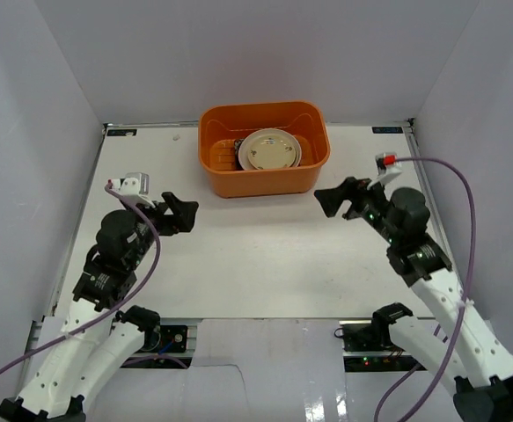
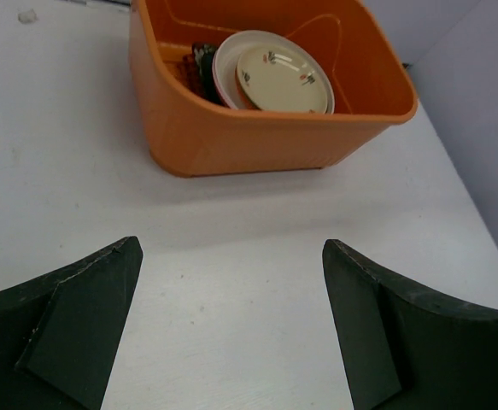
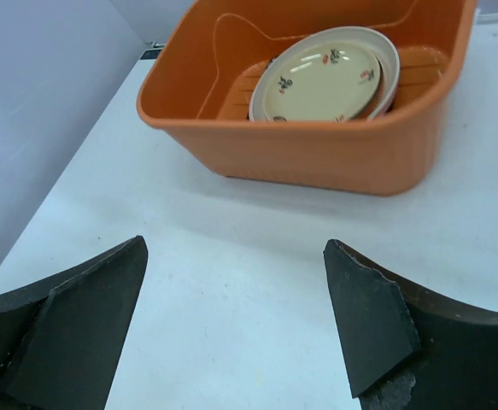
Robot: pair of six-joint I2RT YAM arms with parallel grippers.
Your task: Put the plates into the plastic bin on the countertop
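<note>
The orange plastic bin [image 1: 264, 176] stands at the back middle of the white countertop [image 1: 256, 255]. Inside it lies a stack of plates, with a beige floral plate [image 1: 272, 152] on top, a cream rim under it and a dark plate [image 2: 204, 61] at its left edge. The bin also shows in the left wrist view [image 2: 231, 137] and the right wrist view [image 3: 317, 154], as does the floral plate [image 2: 283, 79] [image 3: 324, 79]. My left gripper [image 1: 181, 214] [image 2: 231, 256] is open and empty, left of the bin. My right gripper [image 1: 335, 198] [image 3: 236, 252] is open and empty, right of the bin.
White walls enclose the countertop on three sides. Metal rails run along its edges. Purple cables [image 1: 467, 202] loop from both wrists. No plate lies on the countertop outside the bin.
</note>
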